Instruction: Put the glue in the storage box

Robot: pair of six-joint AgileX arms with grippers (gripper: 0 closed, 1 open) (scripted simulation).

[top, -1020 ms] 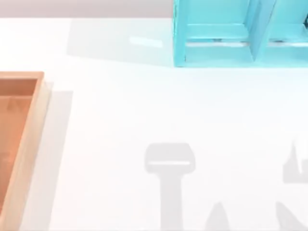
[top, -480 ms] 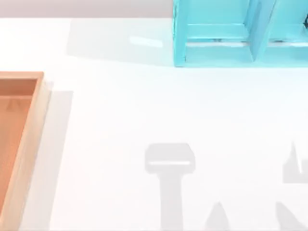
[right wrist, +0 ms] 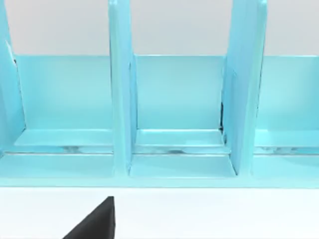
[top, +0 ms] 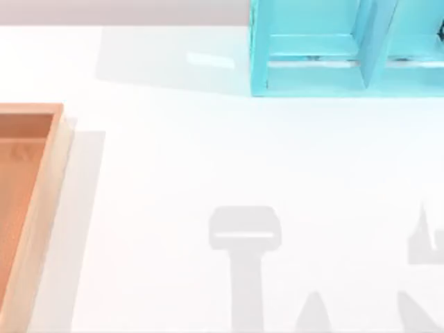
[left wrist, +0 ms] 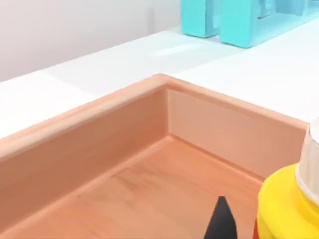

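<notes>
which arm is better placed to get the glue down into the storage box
Left. Its wrist view shows the glue close by the camera, above the storage box floor. The right wrist view faces the cyan shelf unit, across the table from the box.

The yellow glue (left wrist: 288,209) is held in the left gripper above the orange-brown box (top: 43,208), which lies at the top view's left edge.

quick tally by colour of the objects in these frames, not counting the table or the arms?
Yellow: 1, the glue, over the box floor in the left wrist view
Orange-brown: 1, the storage box, at the table's left
Cyan-blue: 1, the shelf unit, at the far edge
Total: 3
</notes>
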